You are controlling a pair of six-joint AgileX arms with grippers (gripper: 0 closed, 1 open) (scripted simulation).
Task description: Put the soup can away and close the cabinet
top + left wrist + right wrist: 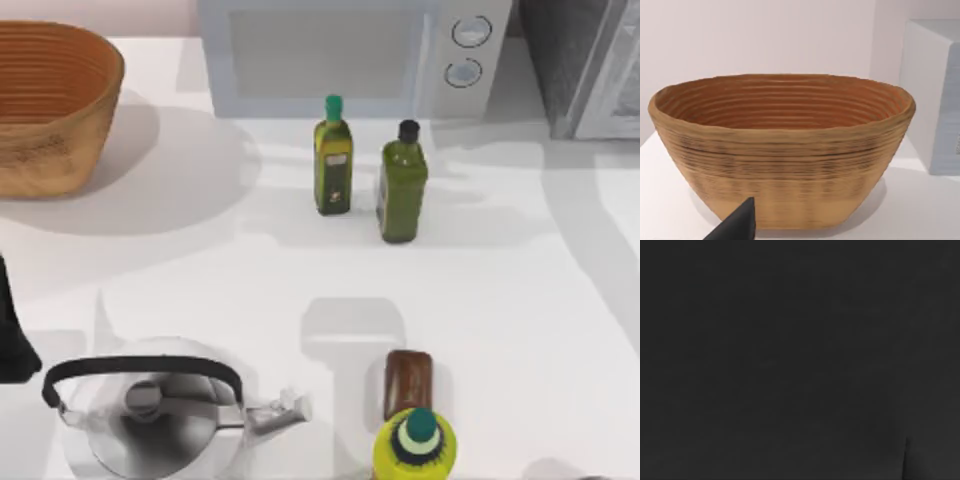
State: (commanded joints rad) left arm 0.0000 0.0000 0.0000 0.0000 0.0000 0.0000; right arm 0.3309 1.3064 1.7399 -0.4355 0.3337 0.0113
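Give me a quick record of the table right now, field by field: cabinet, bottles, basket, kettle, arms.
cabinet: dark grey unit at back right, pale framed door angled outward
microwave: white, back centre
oil bottles: two upright, side by side, mid-table
basket: woven, back left
kettle: silver, front left
brown jar, front centre, behind yellow bottle
left arm: dark part at left edge
right wrist view: dark

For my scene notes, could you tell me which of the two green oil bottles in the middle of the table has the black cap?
The right-hand oil bottle, darker green and nearer the microwave knobs; its neighbour has a teal cap.
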